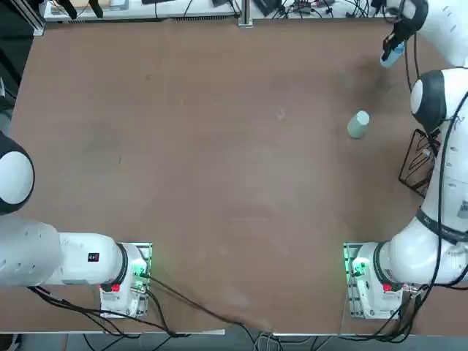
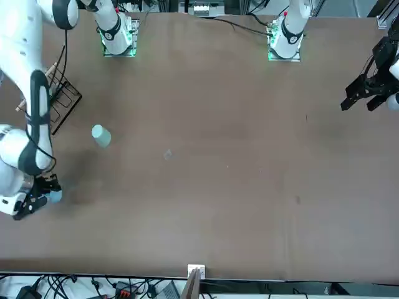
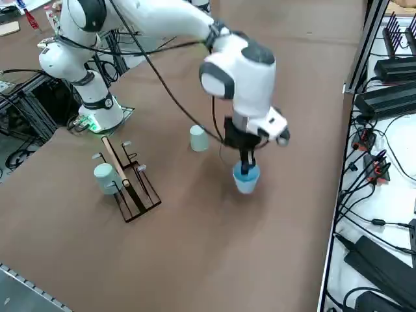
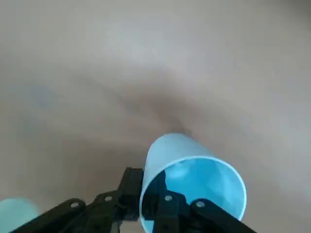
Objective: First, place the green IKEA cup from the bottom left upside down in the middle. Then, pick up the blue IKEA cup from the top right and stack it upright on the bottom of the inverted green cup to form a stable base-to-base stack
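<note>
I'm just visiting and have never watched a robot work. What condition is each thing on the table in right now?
blue IKEA cup: upright, mouth up, gripped by its rim, near the table's far right corner.
green IKEA cup: upside down on the table, standing free.
right gripper: fingers shut on the blue cup's wall.
pale aqua cup: resting on the wire rack.

Three cups: green (image 3: pixel 198 138); blue (image 3: pixel 246 179); aqua (image 3: pixel 105 178)

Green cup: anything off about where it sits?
Yes. The green IKEA cup stands inverted well toward the right side, not mid-table, near the wire rack. The right gripper holds the blue IKEA cup by its rim.
</note>
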Robot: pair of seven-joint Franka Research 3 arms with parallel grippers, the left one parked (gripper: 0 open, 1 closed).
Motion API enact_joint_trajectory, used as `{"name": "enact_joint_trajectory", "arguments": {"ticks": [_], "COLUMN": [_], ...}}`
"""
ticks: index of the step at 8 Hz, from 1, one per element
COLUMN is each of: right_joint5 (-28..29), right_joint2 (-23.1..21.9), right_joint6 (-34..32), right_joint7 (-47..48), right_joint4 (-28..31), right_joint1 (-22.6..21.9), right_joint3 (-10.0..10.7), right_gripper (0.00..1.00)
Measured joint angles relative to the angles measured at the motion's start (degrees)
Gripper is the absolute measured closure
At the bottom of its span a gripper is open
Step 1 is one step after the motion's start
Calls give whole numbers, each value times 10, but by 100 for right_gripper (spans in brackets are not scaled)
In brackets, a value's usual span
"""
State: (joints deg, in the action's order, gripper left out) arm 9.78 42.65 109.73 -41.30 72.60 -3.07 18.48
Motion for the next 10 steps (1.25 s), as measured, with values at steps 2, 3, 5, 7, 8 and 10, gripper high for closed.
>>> {"name": "enact_joint_trajectory", "arguments": {"ticks": [2, 3, 5, 7, 8, 10], "right_joint5": [2, 2, 2, 1, 1, -8], "right_joint2": [-64, -94, -141, -171, -186, -224], "right_joint6": [-64, -73, -74, -73, -73, -59], "right_joint7": [63, 100, 156, 183, 195, 227], "right_joint4": [10, 29, 70, 98, 112, 157], "right_joint1": [-26, -44, -73, -83, -88, -95], "right_joint3": [-1, -2, -3, -3, -3, -9], "right_gripper": [96, 96, 96, 96, 96, 96]}}
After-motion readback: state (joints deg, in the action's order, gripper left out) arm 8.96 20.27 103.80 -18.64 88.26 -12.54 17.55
